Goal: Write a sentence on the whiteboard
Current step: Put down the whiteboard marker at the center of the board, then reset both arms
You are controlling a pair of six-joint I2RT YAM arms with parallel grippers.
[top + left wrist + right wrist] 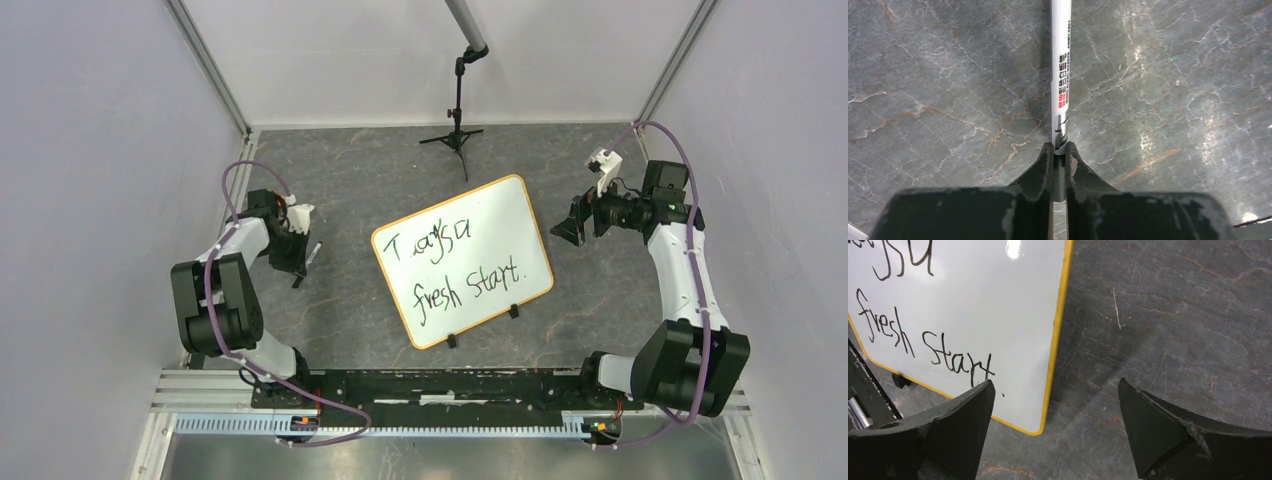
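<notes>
The whiteboard [505,215], white with a yellow-orange rim and two black clip feet, lies tilted at the table's middle. The sentence [462,268] is on it in black script in two lines, the lower reading "fresh start". My left gripper [299,262] is left of the board, low over the table, shut on the end of a white marker [1061,70] that points away from it. My right gripper [563,228] is open and empty just right of the board. In the right wrist view the board's corner [1013,315] and the sentence [923,342] lie under its open jaws [1055,382].
A small black tripod stand [456,135] holding a grey pole stands at the back middle. A black and silver mounting rail [450,385] runs along the near edge. Walls close in on both sides and the back. The tabletop is dark marbled stone [1173,315].
</notes>
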